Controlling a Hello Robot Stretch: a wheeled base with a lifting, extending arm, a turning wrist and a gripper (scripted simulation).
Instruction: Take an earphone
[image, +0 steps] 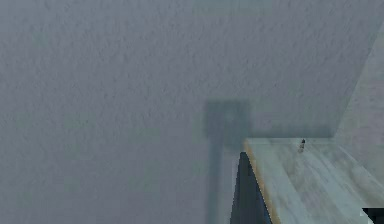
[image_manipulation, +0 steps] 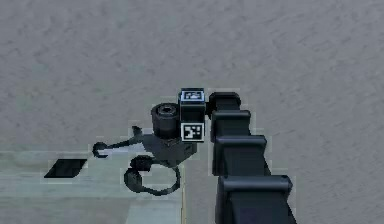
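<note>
- Black and curved, a small looped thing (image_manipulation: 148, 182), one of the gripper's own fingers, hangs over the pale wooden tabletop (image_manipulation: 40, 190) near its edge, just beside the dark square-barred arm (image_manipulation: 240, 160).
- It is part of the dark two-finger gripper (image_manipulation: 118, 155). Whether it has hold of anything, or how its fingers are set, cannot be told.
- Further along the tabletop lies a flat dark square (image_manipulation: 68, 167).
- Risk: a finger could catch the flat dark square.
</note>
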